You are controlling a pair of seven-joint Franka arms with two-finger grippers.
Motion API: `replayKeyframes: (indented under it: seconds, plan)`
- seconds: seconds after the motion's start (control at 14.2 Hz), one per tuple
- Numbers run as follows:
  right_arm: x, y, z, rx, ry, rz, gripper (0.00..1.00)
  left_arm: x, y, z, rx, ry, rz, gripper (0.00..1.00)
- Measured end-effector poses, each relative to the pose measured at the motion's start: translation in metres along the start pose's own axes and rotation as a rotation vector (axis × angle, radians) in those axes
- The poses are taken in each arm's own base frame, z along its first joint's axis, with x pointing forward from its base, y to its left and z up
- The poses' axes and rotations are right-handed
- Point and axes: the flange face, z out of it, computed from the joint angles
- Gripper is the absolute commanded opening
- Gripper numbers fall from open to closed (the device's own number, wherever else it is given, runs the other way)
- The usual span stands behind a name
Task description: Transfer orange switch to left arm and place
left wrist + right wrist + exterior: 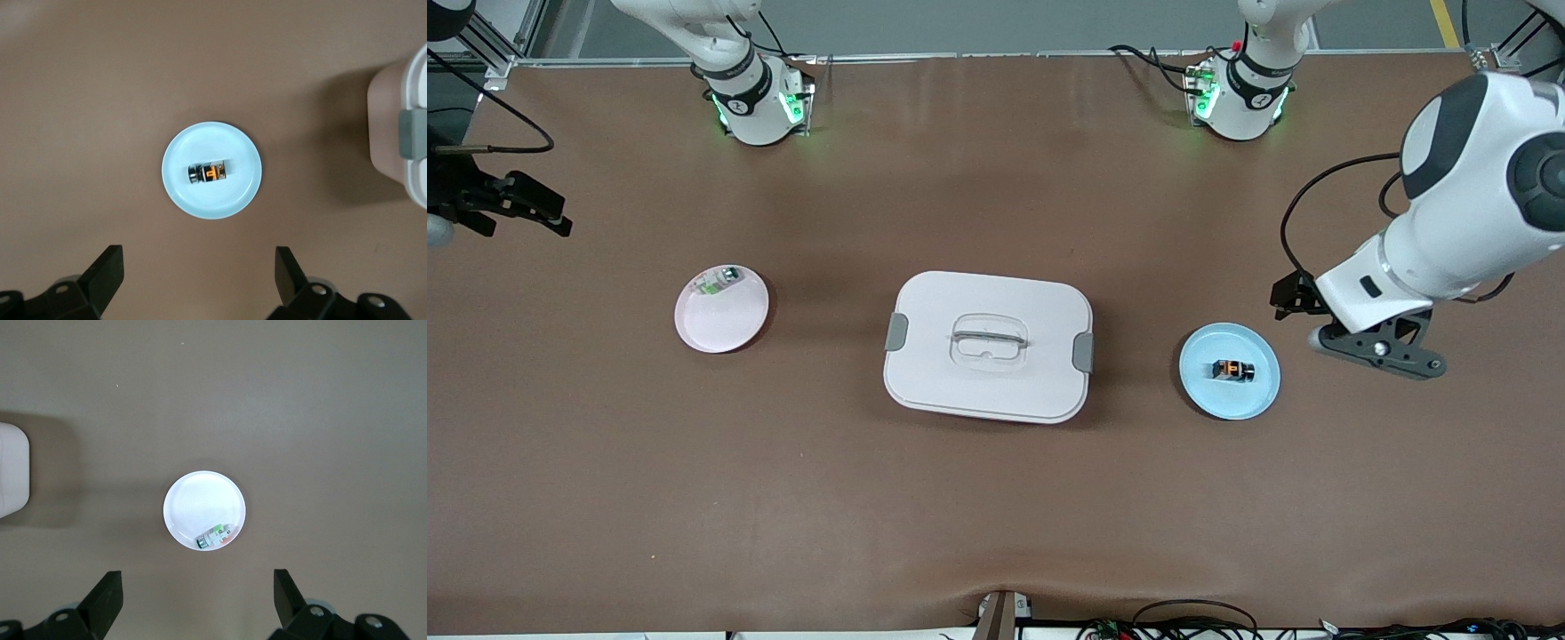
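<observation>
The placing was done: the orange switch (1233,369) lay on the blue plate (1202,384) beside the box (989,382), while the left claw (1380,349) above the surface by that plate and the right claw (193,603) above the pink plate (734,333) both stood apart and empty.

The right end effector (516,209) is cut off at the tabletop's edge. Both wrist views crop the box (417,133). The green-and-clear part (720,281) is too small to identify.
</observation>
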Motion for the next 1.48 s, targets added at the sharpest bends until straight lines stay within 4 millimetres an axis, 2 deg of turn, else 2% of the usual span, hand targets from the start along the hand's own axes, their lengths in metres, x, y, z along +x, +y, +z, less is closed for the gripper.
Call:
replayKeyframes:
  seconds: [0.28, 0.42, 0.63, 0.85, 1.2, 1.48]
  plan:
    - [0.0, 0.003, -0.002, 0.001, -0.002, 0.006, 1.0, -0.017, -0.005, -0.024, 0.035, -0.004, -0.147, 1.0]
    - [0.001, -0.003, -0.001, 0.001, -0.004, -0.006, 1.0, -0.022, -0.008, -0.034, 0.046, 0.005, -0.164, 1.0]
    - [0.004, -0.009, 0.003, 0.002, -0.01, -0.02, 1.0, -0.033, -0.022, -0.039, 0.082, -0.027, -0.203, 1.0]
    - [0.006, -0.002, 0.002, 0.007, -0.008, -0.008, 1.0, -0.042, -0.036, -0.049, 0.094, -0.032, -0.223, 1.0]
    - [0.006, 0.001, -0.001, 0.007, -0.002, -0.003, 1.0, -0.082, -0.056, -0.092, 0.044, -0.002, -0.265, 1.0]
    - [0.007, 0.004, -0.014, 0.006, 0.025, 0.002, 1.0, -0.109, -0.051, -0.107, 0.043, 0.019, -0.271, 1.0]
